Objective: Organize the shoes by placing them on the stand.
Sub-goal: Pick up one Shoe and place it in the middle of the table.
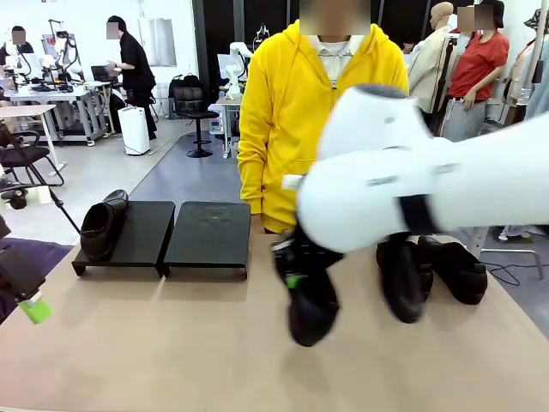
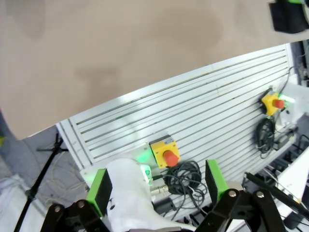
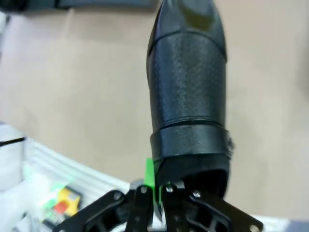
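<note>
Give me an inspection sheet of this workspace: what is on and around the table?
Surface: tan tabletop, bare across the near side.
Job's things: one black leather slip-on shoe lies on the left tray of the low black two-tray stand; a second shoe and a third shoe sit on the table at the right; a fourth shoe is held.
Clutter: nothing seen.
Grippers: right gripper shut on the fourth shoe at its heel opening; left gripper open, empty.
Cables: black coiled cables beside a yellow box with a red button on a slatted metal rail.
Surroundings: person in a yellow hoodie at the far side.
</note>
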{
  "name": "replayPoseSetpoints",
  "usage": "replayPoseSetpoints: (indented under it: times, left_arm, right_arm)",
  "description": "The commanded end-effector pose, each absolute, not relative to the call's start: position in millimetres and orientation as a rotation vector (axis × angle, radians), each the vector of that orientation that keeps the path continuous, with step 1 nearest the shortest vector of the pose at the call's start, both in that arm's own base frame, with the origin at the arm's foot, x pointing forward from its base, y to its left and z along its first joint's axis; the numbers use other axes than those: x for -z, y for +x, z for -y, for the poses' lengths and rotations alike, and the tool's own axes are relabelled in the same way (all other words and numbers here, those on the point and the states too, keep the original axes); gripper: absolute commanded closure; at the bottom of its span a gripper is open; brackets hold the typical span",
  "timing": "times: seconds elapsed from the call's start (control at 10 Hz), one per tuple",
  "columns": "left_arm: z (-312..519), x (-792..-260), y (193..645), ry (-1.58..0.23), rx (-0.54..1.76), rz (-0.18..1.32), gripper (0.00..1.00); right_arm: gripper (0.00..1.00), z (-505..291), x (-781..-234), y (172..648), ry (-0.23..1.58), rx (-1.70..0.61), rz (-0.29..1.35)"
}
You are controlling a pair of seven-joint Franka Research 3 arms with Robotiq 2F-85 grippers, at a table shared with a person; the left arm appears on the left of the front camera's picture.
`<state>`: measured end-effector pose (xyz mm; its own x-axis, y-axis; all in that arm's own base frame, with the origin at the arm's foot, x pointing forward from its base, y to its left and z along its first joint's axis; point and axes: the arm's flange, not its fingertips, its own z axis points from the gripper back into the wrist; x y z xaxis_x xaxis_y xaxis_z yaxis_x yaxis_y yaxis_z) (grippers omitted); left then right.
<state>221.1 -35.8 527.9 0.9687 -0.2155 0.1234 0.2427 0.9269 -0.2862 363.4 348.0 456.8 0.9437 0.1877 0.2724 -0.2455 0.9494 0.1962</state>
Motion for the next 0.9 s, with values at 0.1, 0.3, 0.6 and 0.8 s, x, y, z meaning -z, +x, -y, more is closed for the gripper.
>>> replayPoseSetpoints:
  times: [0.1, 0.3, 0.6, 0.8]
  left_arm:
    - [34, -529, 223, -0.311, 0.244, 0.096, 0.0]
    - [34, -529, 223, -0.311, 0.244, 0.096, 0.0]
    - [34, -529, 223, -0.311, 0.244, 0.096, 0.0]
    - [34, -529, 223, -0.311, 0.244, 0.096, 0.0]
  right_arm:
    - [1.0, -400, -425, 430, 0.225, -0.208, 0.219]
    - [1.0, -416, -406, 431, 0.185, -0.164, 0.216]
    - [1.0, -422, -389, 427, 0.11, -0.085, 0.163]
    - [1.0, -417, -385, 428, 0.028, 0.026, 0.138]
